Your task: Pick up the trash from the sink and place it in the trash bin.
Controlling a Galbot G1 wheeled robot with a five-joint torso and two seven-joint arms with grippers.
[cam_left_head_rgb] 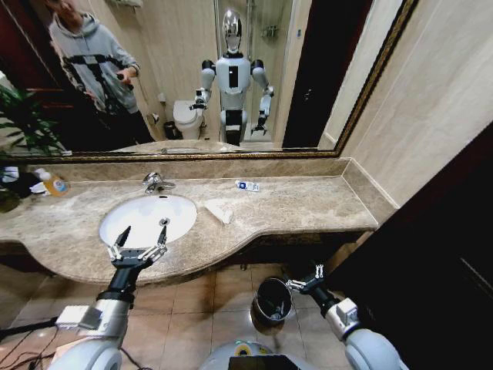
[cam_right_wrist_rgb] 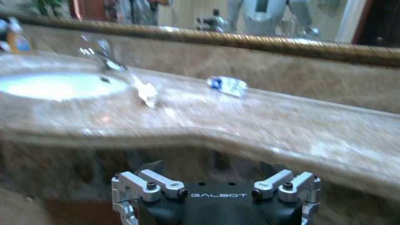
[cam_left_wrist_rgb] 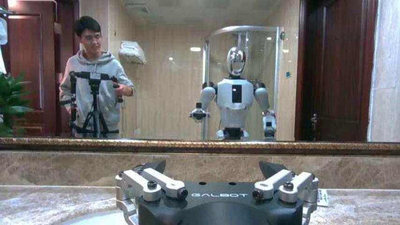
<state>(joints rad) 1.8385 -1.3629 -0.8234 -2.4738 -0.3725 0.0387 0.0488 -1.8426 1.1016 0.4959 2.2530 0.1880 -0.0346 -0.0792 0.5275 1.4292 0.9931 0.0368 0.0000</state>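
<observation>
Hovering with fingers spread over the sink's (cam_left_head_rgb: 131,223) near rim, the left gripper (cam_left_head_rgb: 137,248) is nearer the crumpled tissue (cam_left_head_rgb: 219,210), just right on the countertop (cam_left_head_rgb: 308,204). The small bottle (cam_left_head_rgb: 247,186) lies farther back. The right gripper (cam_left_head_rgb: 304,279), fingers apart, hangs beside the trash bin (cam_left_head_rgb: 273,299).

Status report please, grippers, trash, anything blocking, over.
Left gripper open over the sink front rim. Right gripper open, low beside the trash bin. Tissue and small bottle on counter. Nothing blocking.
</observation>
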